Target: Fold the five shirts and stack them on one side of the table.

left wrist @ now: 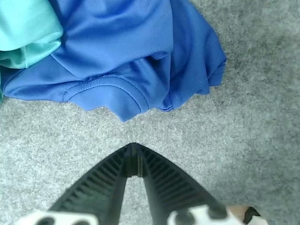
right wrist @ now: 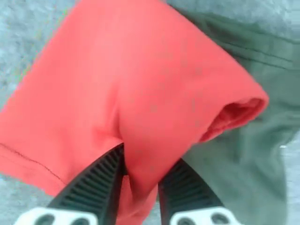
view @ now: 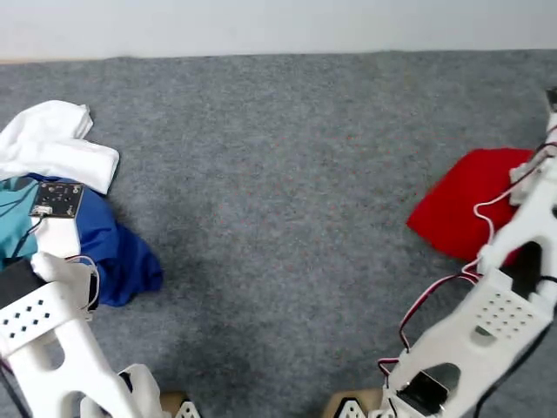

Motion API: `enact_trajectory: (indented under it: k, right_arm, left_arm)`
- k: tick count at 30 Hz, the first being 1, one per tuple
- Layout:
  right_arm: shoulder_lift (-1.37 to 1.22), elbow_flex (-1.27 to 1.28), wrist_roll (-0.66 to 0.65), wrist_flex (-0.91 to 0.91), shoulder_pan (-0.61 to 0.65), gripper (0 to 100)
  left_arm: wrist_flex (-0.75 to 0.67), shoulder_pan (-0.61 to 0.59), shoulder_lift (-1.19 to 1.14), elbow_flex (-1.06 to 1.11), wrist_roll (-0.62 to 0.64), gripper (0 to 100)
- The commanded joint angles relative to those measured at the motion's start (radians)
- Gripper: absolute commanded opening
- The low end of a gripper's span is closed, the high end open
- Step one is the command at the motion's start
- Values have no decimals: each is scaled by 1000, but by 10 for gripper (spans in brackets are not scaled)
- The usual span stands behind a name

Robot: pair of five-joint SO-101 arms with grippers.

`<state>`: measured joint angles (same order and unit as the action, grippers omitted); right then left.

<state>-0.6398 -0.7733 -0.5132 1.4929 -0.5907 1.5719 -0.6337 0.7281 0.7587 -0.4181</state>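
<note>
The left hand (left wrist: 136, 152) hangs just above the grey table (view: 287, 174) with its two dark ribbed fingers pressed together at the tips and nothing between them. Just beyond those tips lies the crumpled blue shirt (left wrist: 140, 51), near the hand but apart from it. A teal shirt (left wrist: 23, 33) is bunched against the blue one, and a white shirt (view: 52, 144) lies farther back at the table's left edge. At the right edge, the right hand (right wrist: 145, 161) pinches a raised fold of the red shirt (right wrist: 140, 93), with cloth filling the narrow gap between its fingers. A dark green shirt (right wrist: 243, 154) lies against the red shirt and partly beneath it.
</note>
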Motion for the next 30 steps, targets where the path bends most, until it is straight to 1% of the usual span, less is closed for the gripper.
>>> enact_trajectory:
  k: [1, 6, 11, 16, 21, 25, 30]
  right_arm:
    - [85, -114, -11, -2, -31, 9]
    - [79, -173, -12, -2, -59, 9]
    - [77, -176, -52, -2, -85, 9]
    - [74, -176, -55, -8, -130, 9]
    - [42, -176, -110, -13, -176, 9]
    - [-15, -176, -124, -65, -216, 9]
    - [-62, -176, -124, -127, -232, 9]
  left_arm:
    - [-11, 3, 21, -2, -2, 4]
    - [-11, 3, 21, -2, -2, 4]
    - [-11, 3, 21, -2, -5, 4]
    - [-11, 3, 21, -2, -5, 4]
    - [-11, 5, 21, -2, -5, 4]
    - [-11, 5, 20, 2, -5, 4]
    - [-34, 5, 21, 41, -6, 4]
